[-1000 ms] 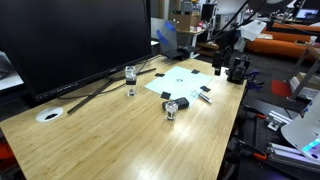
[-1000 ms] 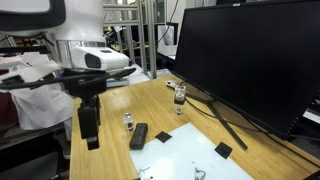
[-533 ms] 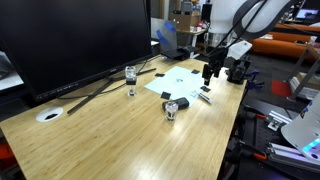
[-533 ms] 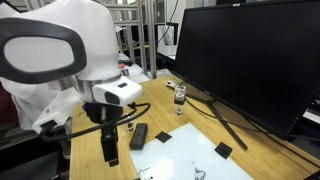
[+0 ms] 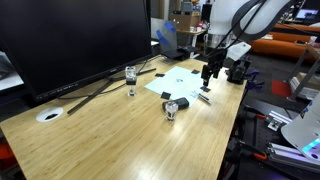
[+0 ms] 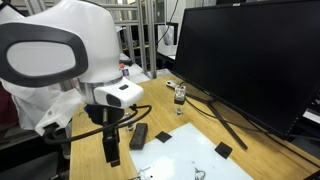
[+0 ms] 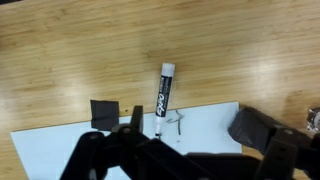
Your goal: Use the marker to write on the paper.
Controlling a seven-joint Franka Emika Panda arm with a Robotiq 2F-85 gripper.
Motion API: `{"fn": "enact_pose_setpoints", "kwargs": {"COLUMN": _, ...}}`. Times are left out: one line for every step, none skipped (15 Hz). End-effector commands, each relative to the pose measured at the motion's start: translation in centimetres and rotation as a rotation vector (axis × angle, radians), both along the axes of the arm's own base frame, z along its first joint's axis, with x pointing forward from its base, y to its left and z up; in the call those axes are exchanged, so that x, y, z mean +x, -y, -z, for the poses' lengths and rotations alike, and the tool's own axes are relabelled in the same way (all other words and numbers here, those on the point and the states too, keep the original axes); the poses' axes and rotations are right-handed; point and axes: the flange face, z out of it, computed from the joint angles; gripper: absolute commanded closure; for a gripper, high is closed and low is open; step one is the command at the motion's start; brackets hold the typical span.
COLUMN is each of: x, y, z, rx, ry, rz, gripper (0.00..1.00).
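Down at the bottom of the wrist view, your gripper is spread wide and empty, hanging above the table without touching anything. The marker lies flat just ahead of the fingers, roughly centred between them. One end of it overlaps the edge of the paper and the rest sits on bare wood. The closest clutter is two black pieces at the paper's corners, one on each side of the marker, both a little apart from it. In an exterior view a black block lies just beside the gripper, with a small glass jar near that. A second jar stands further back by the big monitor. A white disc sits well away at the far end of the table.
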Motion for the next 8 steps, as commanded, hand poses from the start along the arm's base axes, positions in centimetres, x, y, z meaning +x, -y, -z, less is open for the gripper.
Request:
{"fn": "enact_pose_setpoints", "kwargs": {"x": 0.7, "y": 0.7, "z": 0.6, "rx": 0.007, "ry": 0.014, "rz": 0.010, "gripper": 0.00}}
{"fn": "enact_pose_setpoints", "kwargs": {"x": 1.0, "y": 0.9, "z": 0.9, "rx": 0.006, "ry": 0.026, "rz": 0.016, "gripper": 0.00}}
{"fn": "enact_pose_setpoints", "kwargs": {"x": 1.3, "y": 1.2, "z": 1.3, "rx": 0.003, "ry": 0.042, "rz": 0.023, "gripper": 0.00}}
{"fn": "enact_pose_setpoints", "kwargs": {"x": 1.5, "y": 1.3, "z": 1.9, "rx": 0.021, "ry": 0.053, "rz": 0.026, "gripper": 0.00}}
{"fn": "enact_pose_setpoints", "kwargs": {"x": 1.7, "y": 1.6, "z": 2.6, "rx": 0.028, "ry": 0.062, "rz": 0.035, "gripper": 0.00}}
{"fn": "enact_pose_setpoints", "kwargs": {"x": 1.8, "y": 1.7, "z": 3.3, "rx": 0.036, "ry": 0.066, "rz": 0.041, "gripper": 0.00}}
{"fn": "enact_pose_setpoints", "kwargs": {"x": 2.0, "y": 1.8, "z": 4.1, "rx": 0.043, "ry": 0.067, "rz": 0.046, "gripper": 0.00}}
{"fn": "enact_pose_setpoints", "kwargs": {"x": 2.1, "y": 2.0, "z": 4.8, "rx": 0.035, "ry": 0.065, "rz": 0.058, "gripper": 0.00}}
